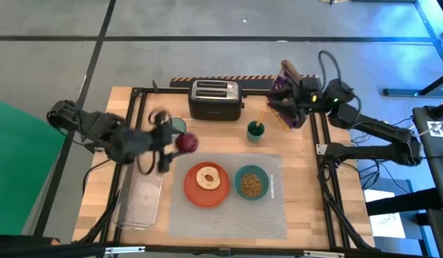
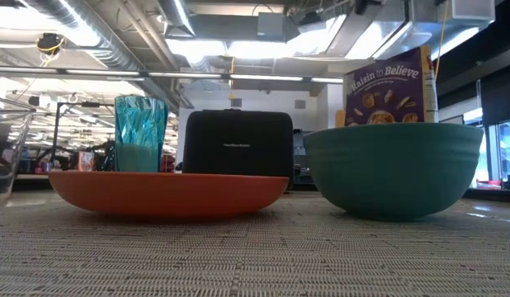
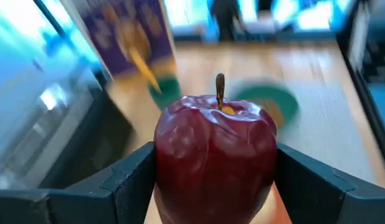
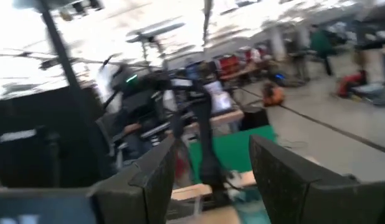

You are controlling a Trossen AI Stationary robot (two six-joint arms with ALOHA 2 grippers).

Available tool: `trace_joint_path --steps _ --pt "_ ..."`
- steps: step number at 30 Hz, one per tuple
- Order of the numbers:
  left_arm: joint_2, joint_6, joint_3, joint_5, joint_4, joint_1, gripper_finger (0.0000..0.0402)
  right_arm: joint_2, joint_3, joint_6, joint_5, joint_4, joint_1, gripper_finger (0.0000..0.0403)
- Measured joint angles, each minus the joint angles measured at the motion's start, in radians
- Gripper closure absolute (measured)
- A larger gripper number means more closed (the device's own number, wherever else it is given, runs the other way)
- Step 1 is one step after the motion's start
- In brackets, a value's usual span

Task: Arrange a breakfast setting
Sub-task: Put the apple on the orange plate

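Note:
My left gripper (image 1: 180, 142) is shut on a dark red apple (image 1: 186, 142), left of the toaster's front and just beyond the grey placemat (image 1: 275, 208). On the mat stand the orange plate (image 1: 193, 192) with a bagel half (image 1: 208, 178) and the teal bowl (image 1: 251, 182) holding cereal. The bluish tumbler (image 2: 141, 132) stands behind the plate. An orange-handled spoon (image 1: 261, 118) leans in a small teal cup (image 1: 256, 131). My right gripper (image 4: 208, 180) is open and empty at the far right, beside the purple cereal box (image 1: 289, 92). My left gripper pinches the apple's two opposite sides (image 3: 164, 168) between its two fingers (image 3: 127, 180), about level, coming from the table's left. The apple sits upright in the hold, stem (image 3: 220, 90) up. What lies under it is hidden.
The black toaster (image 1: 216, 99) stands at the far middle. A clear plastic container (image 1: 139, 202) lies at the near left, beside the mat. Bare wood shows right of the mat.

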Motion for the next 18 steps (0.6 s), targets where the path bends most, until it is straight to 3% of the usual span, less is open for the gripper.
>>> trace_joint_path --steps 6,10,13,18 --pt "0.043 0.195 0.0 0.12 0.384 0.2 0.0118 0.113 0.002 -0.067 0.107 0.196 0.151 0.021" --pt "0.079 0.222 0.0 0.233 0.491 0.275 0.0118 0.171 0.057 -0.147 0.181 0.185 0.217 0.021" --pt "0.128 0.218 0.0 0.309 0.518 0.309 0.0118 0.219 0.128 -0.204 0.193 0.136 0.255 0.021" --pt "0.192 0.219 0.0 0.418 0.578 0.332 0.0118 0.303 0.259 -0.294 0.202 -0.095 0.291 0.021"
